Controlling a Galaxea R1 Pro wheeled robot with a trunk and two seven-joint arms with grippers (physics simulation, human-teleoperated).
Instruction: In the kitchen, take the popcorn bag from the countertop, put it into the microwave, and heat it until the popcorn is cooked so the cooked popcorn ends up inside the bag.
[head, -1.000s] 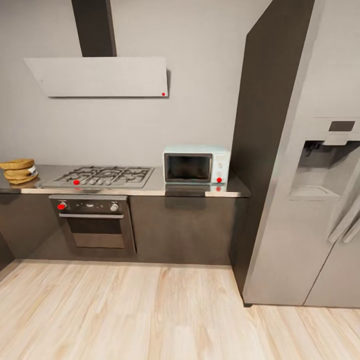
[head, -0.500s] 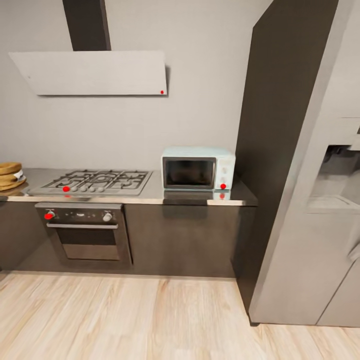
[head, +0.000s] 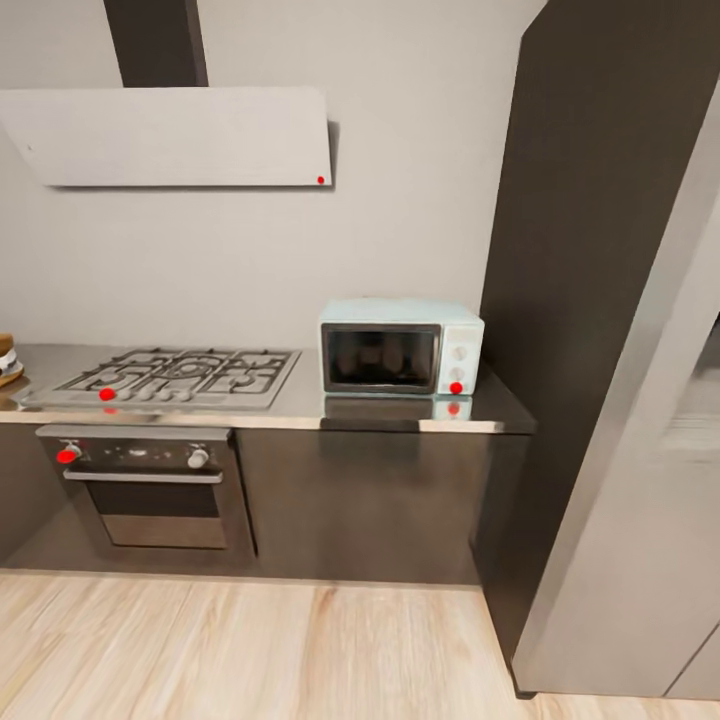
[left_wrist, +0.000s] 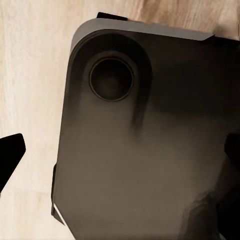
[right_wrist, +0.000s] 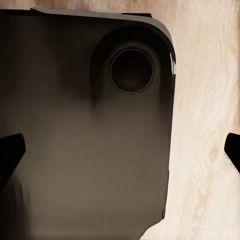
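Both arms hang low beside the robot's dark base (left_wrist: 140, 165), a stowed carry that suits driving rather than reaching. The left gripper (left_wrist: 120, 155) has its two dark fingertips (left_wrist: 9, 152) at opposite edges of its wrist view, spread wide with nothing between them; the right gripper (right_wrist: 120, 150) looks the same, fingertips (right_wrist: 10, 150) far apart and empty over the pale wood floor (right_wrist: 205, 125). Outward from there, the head view faces one run of dark cabinets topped by the countertop (head: 385, 412). One microwave (head: 400, 346) sits at its right end, against the tall dark cabinet (head: 590, 250), door shut, two pale knobs on its panel and a red dot below them. To its left lies one gas hob (head: 175, 375), with one black oven (head: 150, 480) under it and one flat white hood (head: 170, 135) on the wall above. At the far left edge, a sliver of one tan object (head: 6, 360) rests on the counter; it may be the popcorn bag, but too little shows to be sure. By my judgement the task is at the approach, with nothing grasped yet.
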